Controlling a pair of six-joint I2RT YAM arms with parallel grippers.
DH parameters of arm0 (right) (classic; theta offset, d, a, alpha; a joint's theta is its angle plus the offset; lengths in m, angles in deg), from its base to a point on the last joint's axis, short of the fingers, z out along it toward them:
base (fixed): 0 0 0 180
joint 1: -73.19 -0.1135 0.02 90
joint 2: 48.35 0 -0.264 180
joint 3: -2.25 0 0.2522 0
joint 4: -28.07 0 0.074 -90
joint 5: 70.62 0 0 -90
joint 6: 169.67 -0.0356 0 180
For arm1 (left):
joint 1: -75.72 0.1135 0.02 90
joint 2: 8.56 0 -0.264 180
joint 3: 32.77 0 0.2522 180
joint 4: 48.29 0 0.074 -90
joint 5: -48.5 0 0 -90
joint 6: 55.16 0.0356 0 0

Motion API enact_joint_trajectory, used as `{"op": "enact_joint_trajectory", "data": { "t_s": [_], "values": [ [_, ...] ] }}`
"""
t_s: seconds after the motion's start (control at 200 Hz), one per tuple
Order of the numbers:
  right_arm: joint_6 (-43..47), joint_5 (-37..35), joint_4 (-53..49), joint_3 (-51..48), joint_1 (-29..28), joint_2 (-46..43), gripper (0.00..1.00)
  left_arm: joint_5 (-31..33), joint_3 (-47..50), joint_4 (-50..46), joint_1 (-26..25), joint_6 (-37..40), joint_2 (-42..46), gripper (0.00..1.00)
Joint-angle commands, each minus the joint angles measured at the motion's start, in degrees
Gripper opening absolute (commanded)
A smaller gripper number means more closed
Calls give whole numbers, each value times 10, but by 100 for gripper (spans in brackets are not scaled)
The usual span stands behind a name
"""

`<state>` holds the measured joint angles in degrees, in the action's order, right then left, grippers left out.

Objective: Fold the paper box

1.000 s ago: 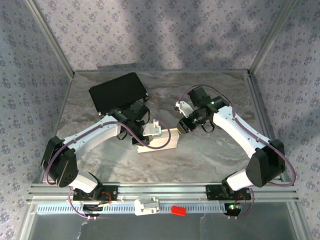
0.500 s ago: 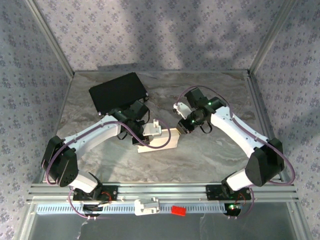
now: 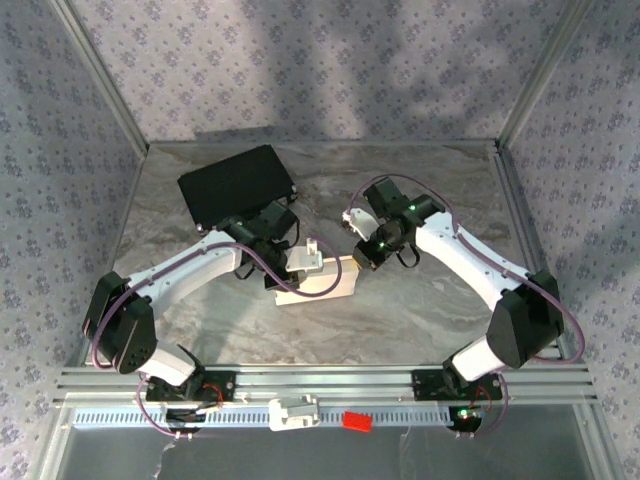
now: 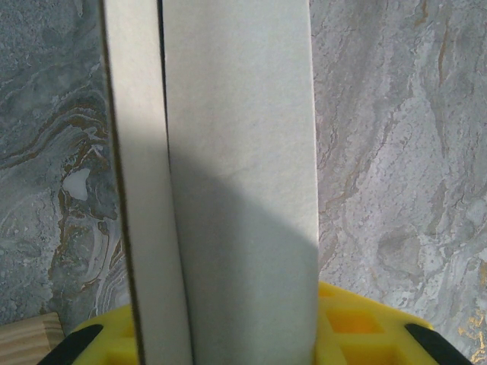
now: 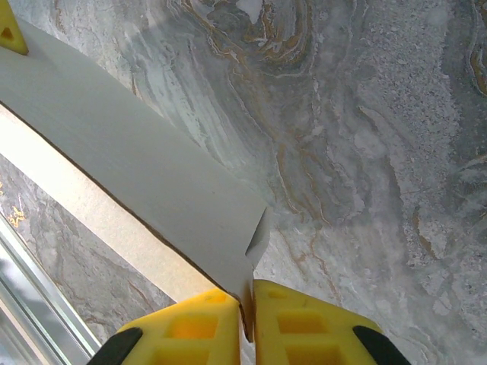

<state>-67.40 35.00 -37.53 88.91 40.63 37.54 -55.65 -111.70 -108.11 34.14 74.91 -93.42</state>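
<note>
Soft, even light falls from above on my surface (image 3: 430, 300), with dappled patches on the far wall (image 3: 300, 70). At my left wrist a hard-edged shadow darkens the paper box (image 4: 236, 114) close to my jaws. The right wrist view is bright and sharp.

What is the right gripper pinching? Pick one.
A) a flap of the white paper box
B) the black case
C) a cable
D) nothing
A: the right wrist view shows the right gripper closed on a thin flap edge of the paper box.
</note>
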Motion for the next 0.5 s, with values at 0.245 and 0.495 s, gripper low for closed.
{"op": "enact_joint_trajectory", "data": {
  "t_s": [0.245,0.495],
  "values": [
    [-11,-24,-18,23,2,-14,20,-8,2,-2,3,13,-1,29],
    [-13,-16,-15,19,-1,-7,12,-9,1,-2,3,12,0,29]
  ]
}}
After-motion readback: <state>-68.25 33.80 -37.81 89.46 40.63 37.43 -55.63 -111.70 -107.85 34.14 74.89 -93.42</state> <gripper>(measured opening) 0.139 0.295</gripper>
